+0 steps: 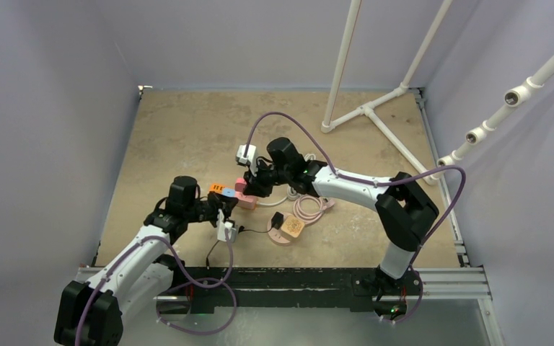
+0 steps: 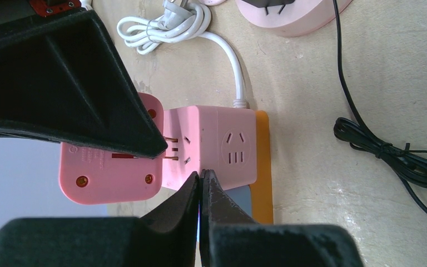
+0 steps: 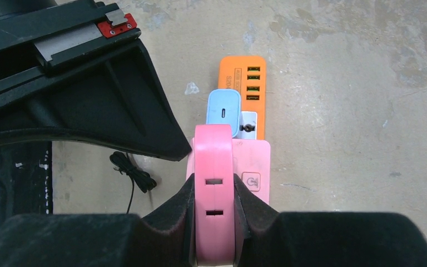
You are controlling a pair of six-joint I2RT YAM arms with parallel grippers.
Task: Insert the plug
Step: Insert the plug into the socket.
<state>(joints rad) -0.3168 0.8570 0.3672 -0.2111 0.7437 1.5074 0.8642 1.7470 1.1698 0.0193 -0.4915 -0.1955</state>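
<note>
A flat pink plug (image 3: 214, 167) sits between the pads of my right gripper (image 3: 214, 183), which is shut on it. In the left wrist view the plug (image 2: 105, 172) has two bare metal prongs (image 2: 170, 148). They point at the slots in the side of the pink cube socket (image 2: 222, 144), close to its face. My left gripper (image 2: 201, 177) is shut and holds nothing, its tips against the cube's lower edge. From above, both grippers (image 1: 222, 209) (image 1: 249, 186) meet at the cube (image 1: 245, 200) mid-table.
An orange USB hub (image 3: 243, 83) and a light blue charger (image 3: 224, 108) lie against the cube. A coiled white cable (image 2: 167, 25), a thin black cord (image 2: 389, 158) and a round pink device (image 1: 288, 229) lie nearby. A white pipe frame (image 1: 364, 108) stands far right.
</note>
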